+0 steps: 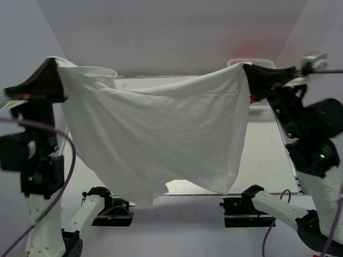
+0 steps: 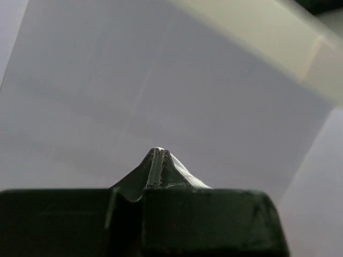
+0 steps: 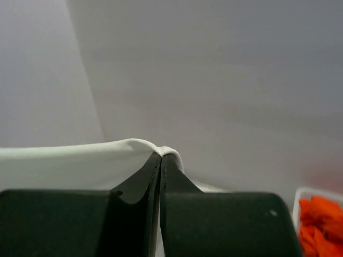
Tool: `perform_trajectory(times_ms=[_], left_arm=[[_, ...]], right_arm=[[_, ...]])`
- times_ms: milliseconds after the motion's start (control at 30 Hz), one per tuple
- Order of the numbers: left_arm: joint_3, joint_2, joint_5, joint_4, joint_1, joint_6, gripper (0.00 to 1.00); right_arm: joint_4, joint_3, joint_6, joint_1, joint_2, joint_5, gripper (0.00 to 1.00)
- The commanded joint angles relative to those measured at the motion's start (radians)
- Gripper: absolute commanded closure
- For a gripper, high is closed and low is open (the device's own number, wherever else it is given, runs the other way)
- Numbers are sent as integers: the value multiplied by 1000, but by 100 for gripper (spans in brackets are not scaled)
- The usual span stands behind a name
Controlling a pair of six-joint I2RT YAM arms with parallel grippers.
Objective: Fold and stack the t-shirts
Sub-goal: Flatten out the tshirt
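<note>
The white t-shirt point(image 1: 161, 139) hangs spread in the air between my two raised grippers, its lower edge dangling near the table's front. My left gripper point(image 1: 53, 67) is shut on its upper left corner; in the left wrist view the jaws point(image 2: 157, 151) pinch a sliver of white cloth point(image 2: 187, 174). My right gripper point(image 1: 247, 68) is shut on the upper right corner; the right wrist view shows white cloth point(image 3: 69, 160) draped over its closed tips point(image 3: 161, 155). Orange t-shirts point(image 3: 321, 225) lie bunched at the lower right of the right wrist view.
A white basket point(image 3: 298, 198) holds the orange shirts at the far right; its rim shows behind the shirt point(image 1: 252, 62). The white table point(image 1: 262, 155) runs beneath the hanging cloth, with white walls around it.
</note>
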Motion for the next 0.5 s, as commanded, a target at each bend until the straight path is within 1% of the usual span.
perform_trajectory(times_ms=[0,33,67,100,133,167,200,233,300,333,367,400,433,467], left_arm=[[-185,136,-59,-27,6,-23,100],[-286,149,-87,2,6,-47,100],[-335,163,-104,13,6,-58,100],[-384,177,-120,25,-4,-69,100],[-435,209,-130,46,-4,-79,100],[-537,229,-130,71,-4,-105,100],[-584,255,-115,124,-4,-106,100],[-663,318,-114,149,-4,-134,100],[-717,410,-114,200,-4,-144,100],[-744,464,-114,210,-4,-158,100],[-744,523,-114,211,-4,-176,100],[-719,644,-102,164,6,-190,100],[-657,700,-102,125,6,-201,96],[-618,750,-122,81,6,-213,82]], right_arm=[[84,-147,48,-2,77,173,100],[97,-263,80,-4,101,231,100],[115,-305,94,-4,110,252,100],[175,-347,107,-6,118,261,100],[189,-460,131,-10,136,279,100],[197,-494,168,-18,168,286,100],[249,-523,196,-19,185,289,100],[257,-601,220,-35,263,269,100],[269,-640,260,-44,326,260,100],[263,-634,281,-65,451,241,100],[243,-607,286,-70,495,232,100],[220,-584,301,-78,536,218,95],[120,-529,303,-100,661,185,86],[90,-468,309,-105,698,157,74]])
